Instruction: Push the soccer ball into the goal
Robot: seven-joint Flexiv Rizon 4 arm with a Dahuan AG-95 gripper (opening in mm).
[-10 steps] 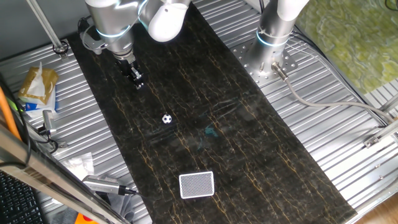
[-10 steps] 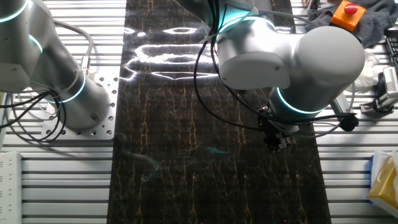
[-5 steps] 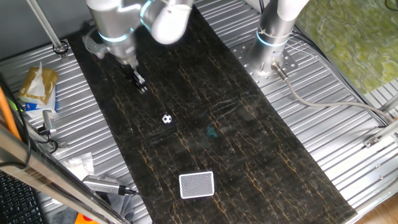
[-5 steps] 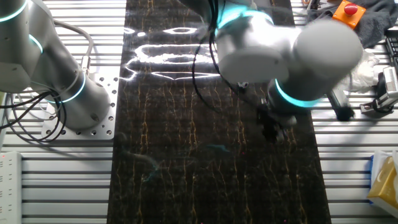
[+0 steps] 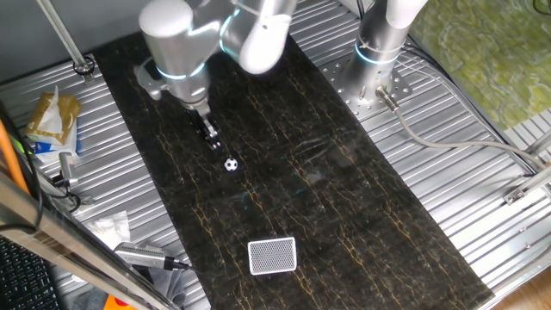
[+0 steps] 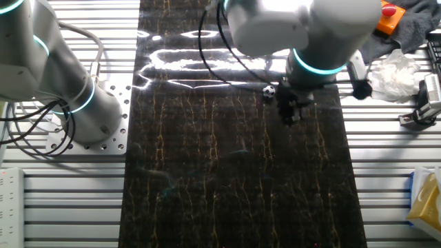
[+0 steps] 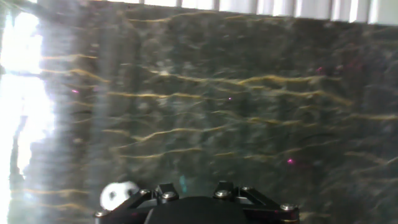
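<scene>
The jaws (image 5: 212, 140), partly open, hang low just behind the soccer ball (image 5: 231, 164) on the dark surface (image 5: 344, 198); push slowly and squarely toward the goal (image 5: 272, 256), well apart, lest the ball roll aside.

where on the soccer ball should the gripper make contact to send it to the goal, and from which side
Contact the soccer ball on its far face, the side turned away from the goal. It is a tiny sphere with no handle, much smaller than the gripper, so pinching is likely to squirt it out. A low nudge from behind suits better. The gripper sits just behind it, roughly on that line.
</scene>
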